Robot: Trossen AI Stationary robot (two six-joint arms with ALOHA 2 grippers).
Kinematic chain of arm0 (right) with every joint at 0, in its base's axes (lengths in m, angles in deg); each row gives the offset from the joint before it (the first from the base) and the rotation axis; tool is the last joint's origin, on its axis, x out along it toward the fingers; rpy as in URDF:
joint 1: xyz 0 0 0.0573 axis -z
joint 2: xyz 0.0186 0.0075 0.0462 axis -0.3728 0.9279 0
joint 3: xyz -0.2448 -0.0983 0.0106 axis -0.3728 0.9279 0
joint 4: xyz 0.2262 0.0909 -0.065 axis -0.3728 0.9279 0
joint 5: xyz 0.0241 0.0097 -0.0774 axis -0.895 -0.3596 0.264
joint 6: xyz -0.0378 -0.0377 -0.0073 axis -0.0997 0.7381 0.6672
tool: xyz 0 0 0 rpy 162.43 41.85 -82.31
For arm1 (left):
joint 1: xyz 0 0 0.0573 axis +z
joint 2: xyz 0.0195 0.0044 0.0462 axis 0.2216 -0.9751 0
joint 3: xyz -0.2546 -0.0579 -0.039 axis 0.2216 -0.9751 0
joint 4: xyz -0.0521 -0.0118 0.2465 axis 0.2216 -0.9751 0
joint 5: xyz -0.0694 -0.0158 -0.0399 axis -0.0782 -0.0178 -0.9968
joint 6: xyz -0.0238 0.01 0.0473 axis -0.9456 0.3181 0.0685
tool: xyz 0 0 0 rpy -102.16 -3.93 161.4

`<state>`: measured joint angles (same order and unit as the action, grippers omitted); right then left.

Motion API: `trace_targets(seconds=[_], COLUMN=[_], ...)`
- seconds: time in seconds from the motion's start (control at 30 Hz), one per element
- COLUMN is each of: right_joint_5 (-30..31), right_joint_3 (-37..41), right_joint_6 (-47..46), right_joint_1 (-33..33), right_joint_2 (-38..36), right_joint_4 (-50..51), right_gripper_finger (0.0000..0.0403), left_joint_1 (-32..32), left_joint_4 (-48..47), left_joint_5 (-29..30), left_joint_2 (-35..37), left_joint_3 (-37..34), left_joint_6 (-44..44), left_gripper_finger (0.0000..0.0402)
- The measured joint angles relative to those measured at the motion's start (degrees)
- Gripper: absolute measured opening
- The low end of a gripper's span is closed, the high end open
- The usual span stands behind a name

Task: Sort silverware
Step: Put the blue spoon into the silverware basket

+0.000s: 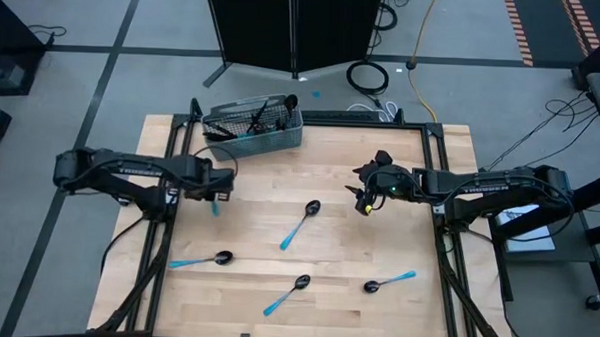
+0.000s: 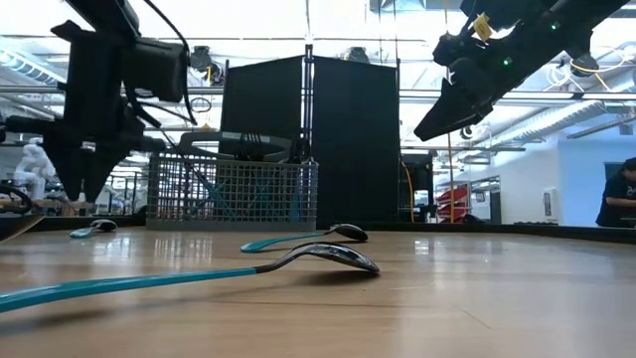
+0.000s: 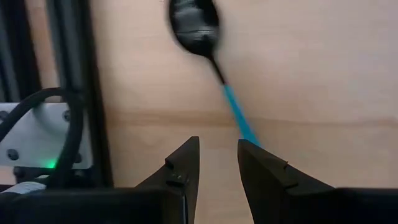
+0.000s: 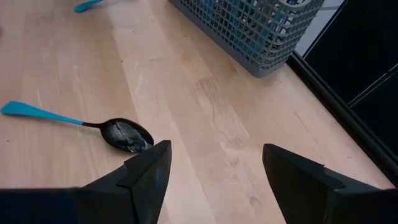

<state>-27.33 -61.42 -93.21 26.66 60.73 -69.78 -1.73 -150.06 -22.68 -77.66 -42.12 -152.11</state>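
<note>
Several spoons with light-blue handles and dark bowls lie flat on the wooden table: one mid-table, one to the left, one near the front, one to the right. My left gripper points down above a further spoon, whose handle runs beneath my fingers. The fingers are slightly open and clear of it. My right gripper hangs high over the table's right half, partly open. The mid-table spoon lies below it.
A grey wire-mesh basket stands at the table's far edge, left of centre, with dark utensils inside; it also shows in the right wrist view. Black frame rails run along the table's sides. Bare wood lies between the spoons.
</note>
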Motion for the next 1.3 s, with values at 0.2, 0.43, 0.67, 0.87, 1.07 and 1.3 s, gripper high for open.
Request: trace_targets(seconds=[0.2,0.43,0.67,0.87,1.07,1.3], right_joint_5=[-1.6,-2.8,-2.8,-2.8,-2.8,-2.6], right_joint_3=[0.0,0.0,0.0,0.0,0.0,0.0], right_joint_6=[0.1,1.3,1.3,1.3,1.3,1.3], right_joint_1=[0.0,0.0,0.0,0.0,0.0,0.0], right_joint_2=[0.0,0.0,0.0,0.0,0.0,0.0], right_joint_4=[0.2,0.3,0.3,0.3,0.3,0.3], right_gripper_finger=[0.0249,0.0249,0.0249,0.0249,0.0249,0.0249], left_joint_1=[4.3,7.6,10.2,11.7,12.8,13.3], left_joint_4=[3.6,9.9,11.3,17.3,17.8,18.5], left_joint_5=[-0.2,-1.2,-1.1,-1.7,-1.8,-1.7], left_joint_2=[0.0,0.0,0.0,0.1,0.0,0.0], left_joint_3=[-3.0,-5.6,-7.1,-9.2,-10.2,-10.2], left_joint_6=[1.0,3.7,5.7,7.2,8.1,8.6], left_gripper_finger=[0.0107,0.0107,0.0107,0.0107,0.0107,0.0106])
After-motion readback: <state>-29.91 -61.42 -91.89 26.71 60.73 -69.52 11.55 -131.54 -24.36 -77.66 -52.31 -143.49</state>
